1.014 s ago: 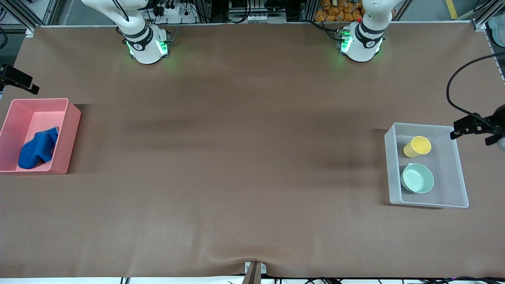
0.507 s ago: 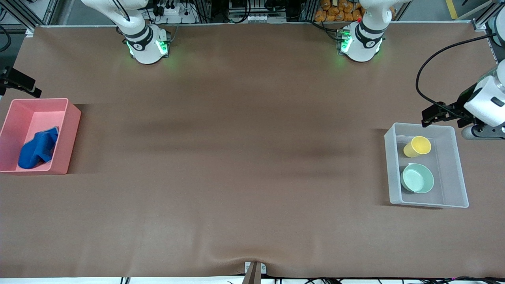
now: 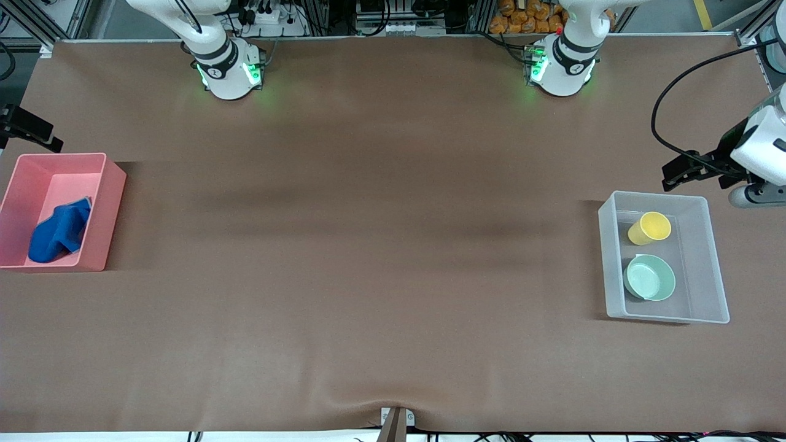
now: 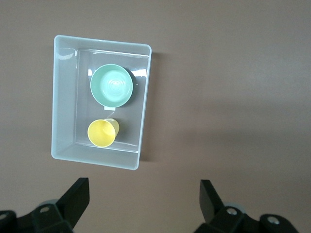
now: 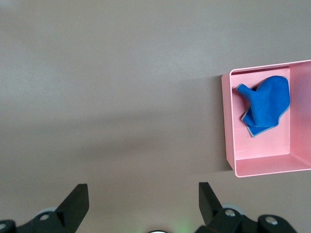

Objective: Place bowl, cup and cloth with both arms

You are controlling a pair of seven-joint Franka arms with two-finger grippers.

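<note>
Left gripper: mine, up in the air by the clear bin's farther end, jaws wide apart, nothing in them.
Right gripper: also mine, high over bare table beside the pink bin, jaws spread, empty.
Small pale mint-green glossy bowl: in the clear plastic rectangular bin at the left arm's end of the table, upright, nearer the front cam than the cup.
Bowl handling: looks light, stiff, slick glaze; I'd pinch the rim, one finger inside.
Plain yellow handleless cup: same bin, standing upright, just apart from bowl.
Cup handling: prob. light, thin wall; grip across the mouth, gently.
Crumpled royal-blue cloth: in the pink rectangular bin at the right arm's end.
Cloth handling: soft, floppy, no slip risk; pinch a raised fold near the mid.
</note>
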